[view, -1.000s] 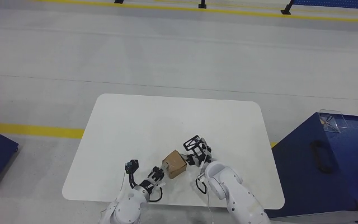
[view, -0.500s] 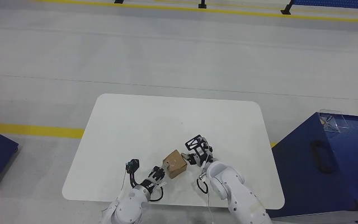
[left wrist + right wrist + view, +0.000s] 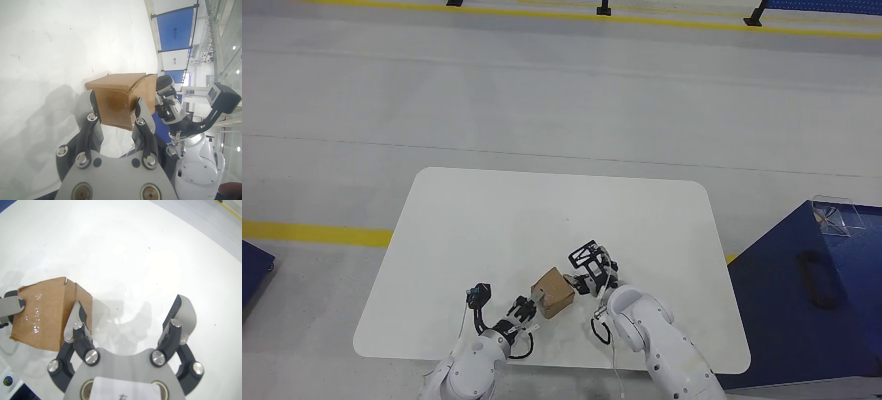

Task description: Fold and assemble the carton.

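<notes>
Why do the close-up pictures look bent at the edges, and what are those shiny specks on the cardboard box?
Left wrist view: a wide lens bows the table edge and the blue panels behind. Right wrist view: the specks are light glinting off what looks like clear tape on the carton; a pale glare patch sits on the table beyond.

Close up, my left gripper and right gripper: pale grey fingers with ribbed black pads, and black linkages pinned by silver screws onto a grey metal palm. My arms are glossy white shells. A black camera box and thin cables sit at my right wrist.
</notes>
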{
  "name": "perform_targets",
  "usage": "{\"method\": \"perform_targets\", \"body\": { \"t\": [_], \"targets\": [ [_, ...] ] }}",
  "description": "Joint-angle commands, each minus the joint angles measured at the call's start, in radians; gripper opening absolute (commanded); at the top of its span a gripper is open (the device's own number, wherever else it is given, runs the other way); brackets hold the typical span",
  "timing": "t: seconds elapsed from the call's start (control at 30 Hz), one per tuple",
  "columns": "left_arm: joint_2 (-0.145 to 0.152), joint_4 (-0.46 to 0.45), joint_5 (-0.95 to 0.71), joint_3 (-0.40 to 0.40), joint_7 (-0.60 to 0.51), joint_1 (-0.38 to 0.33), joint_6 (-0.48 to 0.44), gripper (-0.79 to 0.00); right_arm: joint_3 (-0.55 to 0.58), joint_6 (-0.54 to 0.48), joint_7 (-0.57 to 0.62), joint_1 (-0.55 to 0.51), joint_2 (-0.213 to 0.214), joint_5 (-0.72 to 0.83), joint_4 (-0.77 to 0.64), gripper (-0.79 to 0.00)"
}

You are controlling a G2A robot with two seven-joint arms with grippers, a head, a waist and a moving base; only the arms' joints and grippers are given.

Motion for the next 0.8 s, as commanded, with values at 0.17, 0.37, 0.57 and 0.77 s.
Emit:
{"method": "perform_targets", "body": {
  "t": [0.17,0.37,0.57,0.77],
  "targets": [
    [0.002,0.005,0.007,0.009,0.003,-0.008,0.017,-0.453,0.015,0.011,-0.01,0.001,0.0,0.01,-0.009,0.0],
    [0.004,-0.016,-0.006,-0.001,0.032,0.004,-0.01,-0.422,0.039,-0.033,-0.05,-0.042,0.008,0.018,-0.07,0.0],
    [0.012,-0.07,0.026,-0.021,0.115,0.046,-0.107,0.0,0.006,-0.023,0.003,-0.021,0.003,-0.015,-0.024,0.0],
    [0.021,-0.138,0.187,-0.031,0.301,0.101,-0.269,0.0,0.011,-0.007,-0.028,-0.008,-0.002,0.008,-0.012,0.0]
  ]
}}
